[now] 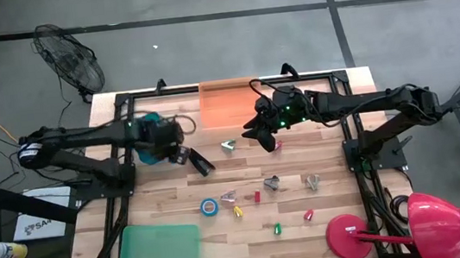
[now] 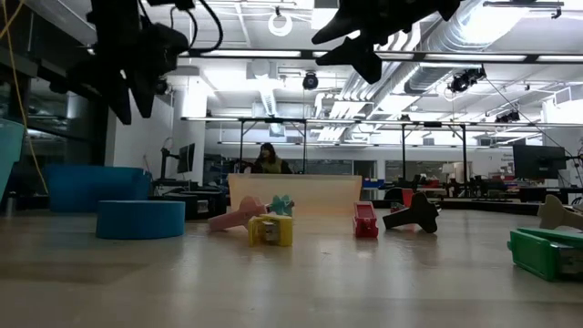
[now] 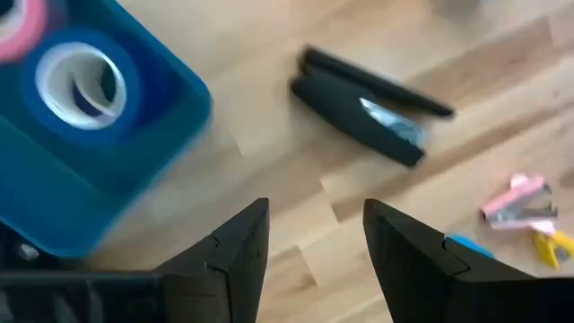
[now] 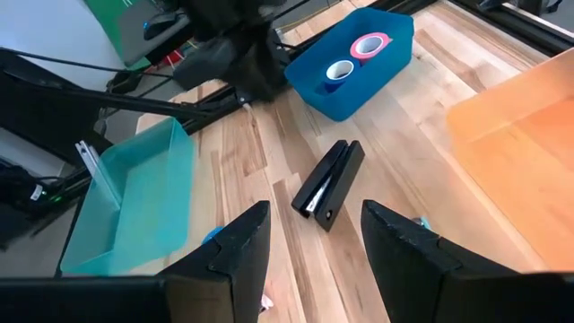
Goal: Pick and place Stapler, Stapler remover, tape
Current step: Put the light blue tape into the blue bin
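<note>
Stapler lies flat on the table, left of centre, beside the blue bin. Left gripper hovers above it, fingers apart, empty; right gripper, off to the right, is also open and empty. Judged rigid, smooth, moderately heavy: grasp across its narrow mid-body.

one stapler, three tape rolls, three bins.

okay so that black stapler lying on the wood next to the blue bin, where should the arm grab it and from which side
Probably across the middle of the stapler's long body, coming straight down from above. It lies flat on the table, slim and much longer than wide, so fingers set on its two long sides should span it easily. Its two arms gape at one end, so avoid that end. The open left gripper is nearest, beside the blue bin.
</note>
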Available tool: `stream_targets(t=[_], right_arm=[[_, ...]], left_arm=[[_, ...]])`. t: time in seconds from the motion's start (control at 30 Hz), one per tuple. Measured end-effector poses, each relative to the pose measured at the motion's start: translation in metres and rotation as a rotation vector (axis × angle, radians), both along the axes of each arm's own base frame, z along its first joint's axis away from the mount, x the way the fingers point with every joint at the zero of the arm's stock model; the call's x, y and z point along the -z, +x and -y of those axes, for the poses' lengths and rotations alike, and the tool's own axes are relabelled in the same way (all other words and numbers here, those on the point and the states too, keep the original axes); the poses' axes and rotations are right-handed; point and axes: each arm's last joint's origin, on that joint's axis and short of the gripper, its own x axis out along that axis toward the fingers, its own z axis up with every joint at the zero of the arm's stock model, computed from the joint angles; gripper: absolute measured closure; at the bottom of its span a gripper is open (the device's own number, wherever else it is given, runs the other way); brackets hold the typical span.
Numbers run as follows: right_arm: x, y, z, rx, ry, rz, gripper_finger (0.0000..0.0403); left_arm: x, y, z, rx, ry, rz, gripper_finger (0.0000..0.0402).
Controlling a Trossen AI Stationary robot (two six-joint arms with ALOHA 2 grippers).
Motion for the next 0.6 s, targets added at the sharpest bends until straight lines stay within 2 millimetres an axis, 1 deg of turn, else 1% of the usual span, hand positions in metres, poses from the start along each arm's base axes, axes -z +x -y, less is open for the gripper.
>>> stream_targets(t=[0.13, 0.33, 0.43, 0.6], right_arm=[[0.000, 0.000, 0.000, -0.004, -0.009, -0.001, 0.0236], [0.001, 0.000, 0.000, -0.011, -0.022, -0.008, 0.0236], [0.002, -0.001, 0.000, -0.024, -0.019, -0.016, 0.0236], [0.004, -0.002, -0.002, -0.066, -0.020, -0.040, 0.0236]], left_arm=[[0.005, 0.007, 0.026, 0.092, 0.007, -0.009, 0.0223], [0.018, 0.030, 0.063, 0.249, 0.008, 0.056, 0.0223], [0.029, 0.043, 0.077, 0.270, -0.008, 0.073, 0.0223], [0.049, 0.061, 0.095, 0.275, -0.085, 0.075, 0.0223]])
